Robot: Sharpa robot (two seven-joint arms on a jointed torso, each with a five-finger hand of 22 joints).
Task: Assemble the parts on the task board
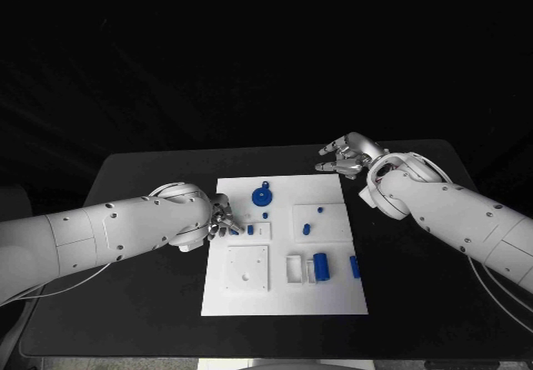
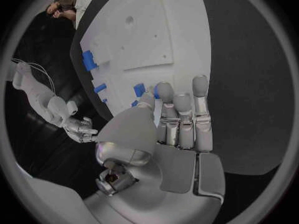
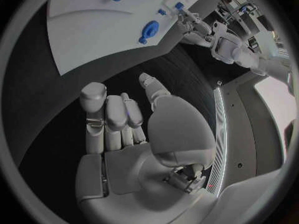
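Board (image 1: pixel 283 297) lies mid table (image 1: pixel 145 169). L hand (image 1: pixel 218 216) sits at board's 9 o'clock edge, fingers close together by a small blue peg (image 1: pixel 250 229); can't tell if it holds anything. R hand (image 1: pixel 346 154) is off board at 1 o'clock, fingers curled in, holding nothing. Blue wheel (image 1: pixel 262 194) sits near 12, w/ blue blocks (image 1: pixel 321 266) toward 4.

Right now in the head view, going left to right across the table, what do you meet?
Silver left hand → round blue disc-shaped part on the white task board → blue cylinder part → narrow blue bar part → silver right hand.
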